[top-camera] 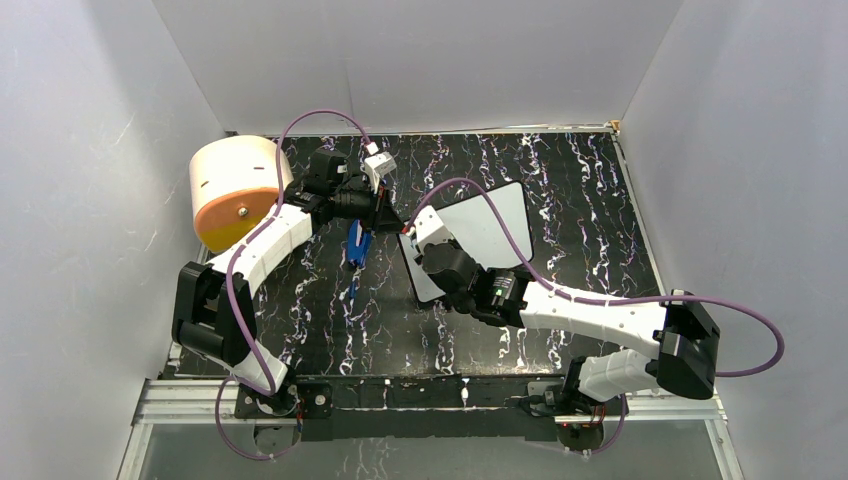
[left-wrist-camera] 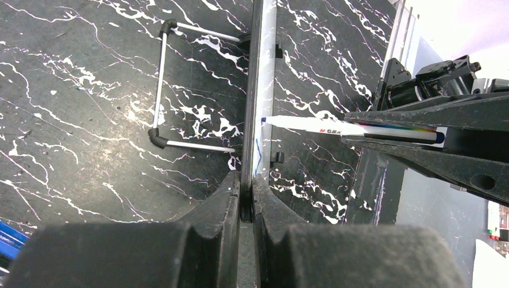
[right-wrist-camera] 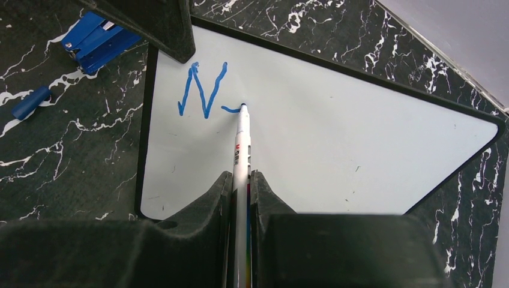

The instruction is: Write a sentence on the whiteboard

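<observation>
The whiteboard (top-camera: 490, 225) lies mid-table, white with a thin black frame. In the right wrist view the whiteboard (right-wrist-camera: 336, 138) bears the sentence (right-wrist-camera: 201, 90) as a blue "N" and a short stroke. My right gripper (right-wrist-camera: 241, 180) is shut on a white marker (right-wrist-camera: 241, 150); its blue tip touches the board just right of the "N". My left gripper (left-wrist-camera: 246, 195) is shut on the whiteboard's edge (left-wrist-camera: 259, 102), seen edge-on, at the board's far left corner (top-camera: 395, 222). The marker (left-wrist-camera: 354, 128) also shows in the left wrist view, tip against the board.
A blue object (top-camera: 358, 243) and a blue marker cap (right-wrist-camera: 31, 102) lie left of the board. An orange and cream cylinder (top-camera: 235, 190) sits at the far left. A wire stand (left-wrist-camera: 165, 84) extends behind the board. White walls enclose the table.
</observation>
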{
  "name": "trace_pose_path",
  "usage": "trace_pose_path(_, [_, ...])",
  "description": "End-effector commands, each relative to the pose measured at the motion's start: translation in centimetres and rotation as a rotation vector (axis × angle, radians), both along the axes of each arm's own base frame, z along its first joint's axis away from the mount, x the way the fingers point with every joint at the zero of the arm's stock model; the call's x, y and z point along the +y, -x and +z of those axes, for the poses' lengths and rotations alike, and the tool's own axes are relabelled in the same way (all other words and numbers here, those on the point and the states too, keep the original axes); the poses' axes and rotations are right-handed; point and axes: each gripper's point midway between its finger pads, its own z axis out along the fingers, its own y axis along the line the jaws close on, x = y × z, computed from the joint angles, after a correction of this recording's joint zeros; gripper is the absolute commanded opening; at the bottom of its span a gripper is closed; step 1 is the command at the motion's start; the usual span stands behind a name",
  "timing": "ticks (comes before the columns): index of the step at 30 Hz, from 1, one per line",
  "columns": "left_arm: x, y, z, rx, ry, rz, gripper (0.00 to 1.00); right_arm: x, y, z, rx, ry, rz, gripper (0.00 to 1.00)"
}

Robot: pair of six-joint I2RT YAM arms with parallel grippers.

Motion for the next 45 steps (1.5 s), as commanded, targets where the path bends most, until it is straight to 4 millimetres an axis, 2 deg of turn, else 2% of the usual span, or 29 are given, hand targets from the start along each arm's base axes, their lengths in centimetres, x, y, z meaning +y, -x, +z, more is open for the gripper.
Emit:
trace_pose_path(1, [0.1,0.6,0.1,-0.021,-0.006,-0.022,0.0,0.7,-1.2,2.9,-0.059,-0.099,-0.022,0.0])
trace_pose_path(17, [0.1,0.6,0.1,-0.023,-0.005,-0.023,0.0,1.9,-0.6,2.6,-0.024,-0.099,0.047,0.0])
trace_pose_path(38, [0.1,0.6,0.2,-0.023,-0.004,-0.022,0.0,1.0,0.6,0.0,0.065,-0.01,0.06,0.0])
trace_pose_path(45, [0.1,0.7,0.1,-0.022,-0.006,-0.023,0.0,0.4,0.4,-0.2,0.061,0.009,0.036,0.0])
